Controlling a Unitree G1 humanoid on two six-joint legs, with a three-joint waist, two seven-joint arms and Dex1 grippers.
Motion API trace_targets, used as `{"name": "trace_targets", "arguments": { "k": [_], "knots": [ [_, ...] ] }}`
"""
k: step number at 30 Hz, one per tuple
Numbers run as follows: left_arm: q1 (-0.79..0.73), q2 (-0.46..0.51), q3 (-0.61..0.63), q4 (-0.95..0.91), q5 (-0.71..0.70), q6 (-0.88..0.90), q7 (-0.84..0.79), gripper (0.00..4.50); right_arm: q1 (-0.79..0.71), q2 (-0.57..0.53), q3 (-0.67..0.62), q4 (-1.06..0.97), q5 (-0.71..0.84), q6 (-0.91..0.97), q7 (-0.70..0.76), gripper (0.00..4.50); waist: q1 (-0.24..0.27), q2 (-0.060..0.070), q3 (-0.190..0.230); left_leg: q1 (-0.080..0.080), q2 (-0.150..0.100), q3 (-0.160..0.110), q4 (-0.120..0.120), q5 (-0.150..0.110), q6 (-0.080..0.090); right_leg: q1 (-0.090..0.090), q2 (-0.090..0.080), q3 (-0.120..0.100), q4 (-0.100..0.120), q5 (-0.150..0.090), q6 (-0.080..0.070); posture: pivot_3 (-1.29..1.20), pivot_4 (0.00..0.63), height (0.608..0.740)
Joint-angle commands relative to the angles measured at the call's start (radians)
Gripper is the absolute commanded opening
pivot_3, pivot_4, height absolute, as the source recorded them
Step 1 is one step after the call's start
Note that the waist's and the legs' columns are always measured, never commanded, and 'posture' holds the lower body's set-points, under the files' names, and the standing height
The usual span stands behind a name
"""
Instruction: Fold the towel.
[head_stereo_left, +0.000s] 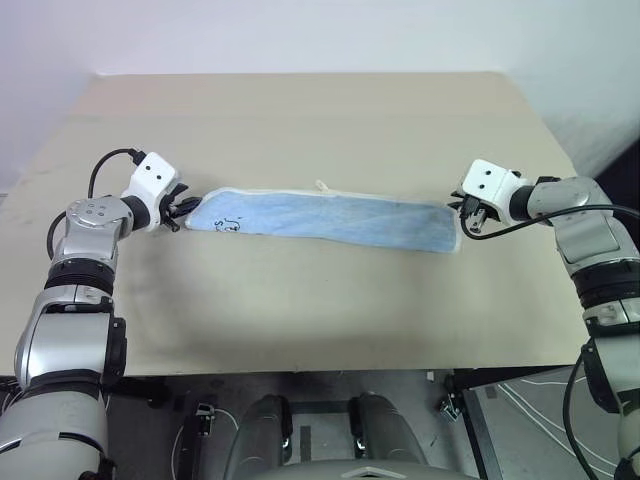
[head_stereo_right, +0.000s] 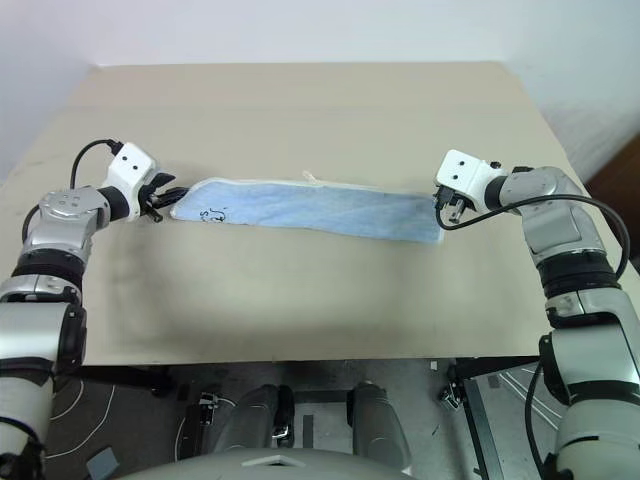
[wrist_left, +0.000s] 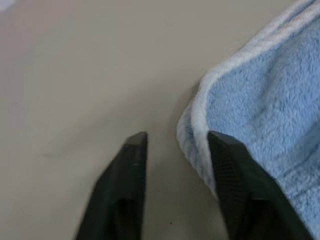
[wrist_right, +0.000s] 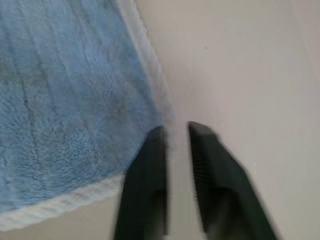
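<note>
You are looking down on a wide beige table (head_stereo_left: 320, 300), and everything else is placed here in relation to it. Lying flat near the middle of the table, a little toward its far side, is the towel (head_stereo_left: 330, 215), a light blue terry cloth with white stitched edging. It is folded into one long, narrow strip that runs across the table from your left to your right. A small white loop tag (head_stereo_left: 323, 186) sticks out from the strip's far long edge near its middle, and a small dark printed mark (head_stereo_left: 228, 222) sits on the cloth close to its left end. At that left end, just above the table surface, your left gripper (head_stereo_left: 183, 212) points in toward the cloth. Its two black fingers (wrist_left: 125, 190) stand apart with bare table showing between them; one finger rests against the white-edged corner of the towel, and nothing is pinched between them, so this grip is released. At the strip's right end, your right gripper (head_stereo_left: 470, 218) hangs over the table just beside the towel's corner. Its fingers (wrist_right: 145, 185) are parted by a narrow gap with table surface showing through, one finger overlapping the cloth's edge, and they grasp nothing.
</note>
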Motion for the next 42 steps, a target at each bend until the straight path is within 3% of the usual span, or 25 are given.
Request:
{"name": "trace_targets", "arguments": {
  "k": [1,2,7,12,16,20,25,29,34,42],
  "knots": [
    [-0.033,0.005,0.049,-0.003,-0.030,-0.016,0.018,3.32,0.027,-0.035,-0.060,-0.091,0.027,0.023,0.008,2.26,0.000,0.000,0.000,0.000,0.000,0.000,0.001,0.000,0.000,0.000,0.000,0.000,0.000,0.000,0.000,0.00,0.150,0.740],
    [-0.035,0.004,0.057,-0.001,-0.036,-0.012,0.025,3.64,0.036,-0.037,-0.072,-0.109,0.032,0.030,0.001,2.60,0.000,0.000,0.000,0.000,0.000,0.000,0.001,0.000,0.000,0.000,0.000,0.000,0.000,0.001,0.001,0.00,0.150,0.740],
    [-0.026,0.006,0.081,-0.007,-0.043,-0.009,0.054,3.65,0.092,-0.054,-0.138,-0.199,0.033,0.063,-0.060,4.20,-0.001,0.000,0.000,0.000,0.000,0.000,0.001,0.001,0.001,0.001,0.000,0.000,0.000,0.001,0.001,0.00,0.150,0.740],
    [-0.011,0.033,0.167,-0.036,-0.106,0.017,0.109,3.65,0.188,-0.059,-0.303,-0.356,0.139,0.252,-0.100,4.20,0.001,0.000,0.000,0.000,0.000,-0.001,0.001,0.001,0.001,0.001,0.000,0.000,0.000,0.001,0.001,0.00,0.150,0.740],
    [0.071,0.056,0.228,-0.140,-0.170,0.024,0.075,3.65,0.370,0.037,-0.502,-0.654,0.402,0.719,-0.105,4.36,0.000,-0.001,-0.001,0.001,0.001,-0.002,0.000,0.001,0.000,0.002,0.000,0.000,0.000,0.002,0.001,0.00,0.150,0.740],
    [0.171,0.033,0.242,-0.327,-0.247,0.097,-0.031,3.65,0.398,0.176,-0.667,-0.780,0.572,1.104,-0.218,4.36,0.003,-0.001,-0.001,0.003,0.001,-0.002,0.000,0.004,0.001,0.003,-0.001,0.000,0.001,0.004,-0.001,0.00,0.150,0.740],
    [0.277,-0.008,0.200,-0.584,-0.338,0.242,-0.173,3.65,0.343,0.453,-0.905,-0.868,0.706,1.531,-0.361,4.36,0.004,-0.002,-0.001,0.005,0.001,-0.002,0.000,0.011,0.002,0.007,-0.001,-0.001,0.000,0.013,-0.002,0.00,0.150,0.740],
    [0.309,-0.026,0.179,-0.680,-0.359,0.300,-0.212,3.65,0.378,0.568,-0.960,-0.874,0.802,1.556,-0.522,4.36,0.005,-0.002,-0.002,0.007,0.001,-0.003,-0.002,0.013,0.003,0.009,-0.002,-0.002,-0.001,0.015,-0.005,0.00,0.150,0.740],
    [0.315,-0.066,0.151,-0.758,-0.364,0.352,-0.216,3.65,0.285,0.719,-1.106,-0.797,0.896,1.556,-0.797,4.36,-0.005,-0.002,-0.002,0.008,0.001,-0.002,-0.002,0.015,0.004,0.009,-0.002,-0.001,-0.001,0.016,-0.005,0.00,0.150,0.740],
    [0.327,-0.109,0.130,-0.840,-0.373,0.407,-0.201,3.65,0.076,0.797,-1.279,-0.651,0.913,1.556,-1.044,4.36,-0.007,-0.002,-0.002,0.008,0.001,-0.002,-0.004,0.015,0.005,0.008,0.001,0.000,-0.002,0.017,-0.003,0.00,0.150,0.740]
  ]
}}
